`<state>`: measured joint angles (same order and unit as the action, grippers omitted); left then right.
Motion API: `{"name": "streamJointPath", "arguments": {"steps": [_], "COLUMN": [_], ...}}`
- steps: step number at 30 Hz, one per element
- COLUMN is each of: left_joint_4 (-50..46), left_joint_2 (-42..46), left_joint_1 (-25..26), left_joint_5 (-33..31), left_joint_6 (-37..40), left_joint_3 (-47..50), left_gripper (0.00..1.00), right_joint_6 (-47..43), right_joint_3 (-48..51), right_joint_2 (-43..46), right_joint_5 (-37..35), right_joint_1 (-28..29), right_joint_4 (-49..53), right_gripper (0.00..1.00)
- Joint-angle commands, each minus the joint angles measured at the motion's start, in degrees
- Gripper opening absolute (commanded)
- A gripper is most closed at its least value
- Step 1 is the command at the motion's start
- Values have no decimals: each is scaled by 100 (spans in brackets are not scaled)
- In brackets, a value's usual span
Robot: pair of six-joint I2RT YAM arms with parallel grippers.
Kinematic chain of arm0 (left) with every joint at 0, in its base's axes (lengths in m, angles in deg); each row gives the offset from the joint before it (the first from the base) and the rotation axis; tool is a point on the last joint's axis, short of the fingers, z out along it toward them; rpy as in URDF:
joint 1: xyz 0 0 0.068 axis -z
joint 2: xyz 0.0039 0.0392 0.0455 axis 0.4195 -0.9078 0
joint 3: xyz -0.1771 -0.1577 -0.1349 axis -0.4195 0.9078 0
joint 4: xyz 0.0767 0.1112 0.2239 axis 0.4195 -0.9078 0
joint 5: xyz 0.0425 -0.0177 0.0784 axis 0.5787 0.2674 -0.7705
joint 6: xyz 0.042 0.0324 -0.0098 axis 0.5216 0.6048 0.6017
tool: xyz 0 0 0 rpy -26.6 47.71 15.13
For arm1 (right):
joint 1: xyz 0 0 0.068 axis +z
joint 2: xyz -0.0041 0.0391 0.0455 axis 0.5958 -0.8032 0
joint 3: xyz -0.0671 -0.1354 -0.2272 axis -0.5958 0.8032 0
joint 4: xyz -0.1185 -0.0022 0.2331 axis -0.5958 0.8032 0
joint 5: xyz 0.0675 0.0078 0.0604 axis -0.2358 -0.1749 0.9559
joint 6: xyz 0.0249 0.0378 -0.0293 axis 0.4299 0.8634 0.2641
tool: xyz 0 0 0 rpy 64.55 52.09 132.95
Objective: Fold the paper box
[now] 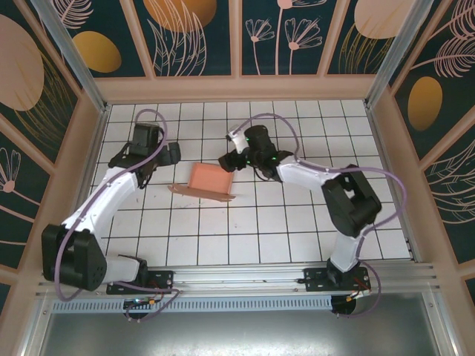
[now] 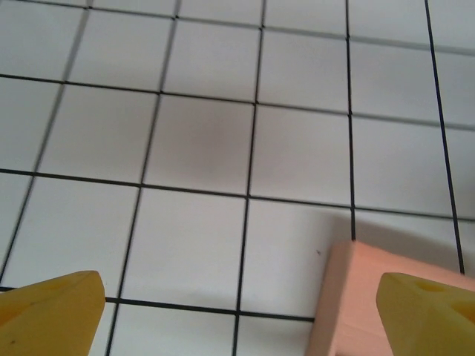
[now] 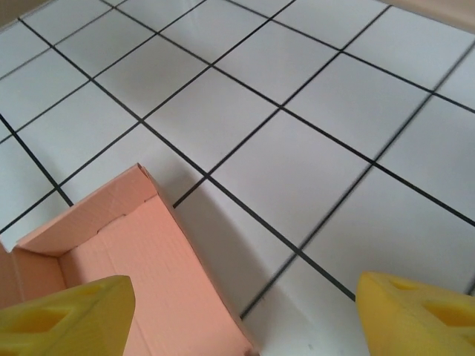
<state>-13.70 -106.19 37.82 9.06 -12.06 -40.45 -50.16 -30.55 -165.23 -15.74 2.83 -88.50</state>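
Flanking the salmon paper box (image 1: 210,180), left claw (image 2: 237,289) and right claw (image 3: 241,285), both spread apart, empty.

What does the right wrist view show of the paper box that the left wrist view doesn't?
Right wrist: the open inside of the paper box, with two raised walls meeting at a corner. Left wrist: one corner of it seen from outside, the inside hidden. Both: the white tiled table, and yellow fingers spread wide, the right gripper and the left gripper clamping nothing.
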Motion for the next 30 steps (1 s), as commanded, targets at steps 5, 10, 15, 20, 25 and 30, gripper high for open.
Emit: {"name": "streamJointPath", "arguments": {"steps": [5, 10, 15, 20, 25, 30], "left_joint_4": [286, 294, 320, 456, 586, 665], "left_joint_2": [210, 259, 325, 263, 146, 106], "left_joint_1": [-115, -115, -118, -119, -119, -116], "left_joint_5": [125, 224, 254, 438, 725, 858], "left_joint_6": [-91, -2, 101, 67, 35, -13], "left_joint_3": [245, 394, 438, 444, 406, 366], "left_gripper": [99, 99, 99, 98, 98, 98], "right_joint_6": [-136, 508, 1286, 1694, 1511, 866], "right_joint_3": [-1571, -2246, -1631, -602, 307, 193], "right_joint_2": [-1422, -1890, -1400, -616, 116, 248], "right_joint_5": [-592, -1239, -1544, -1784, -1508, -230], "right_joint_1": [363, 264, -168, -577, -775, -603], "right_joint_4": [981, 1505, 1445, 1206, 819, 593], "right_gripper": [78, 79, 77, 75, 75, 77]}}
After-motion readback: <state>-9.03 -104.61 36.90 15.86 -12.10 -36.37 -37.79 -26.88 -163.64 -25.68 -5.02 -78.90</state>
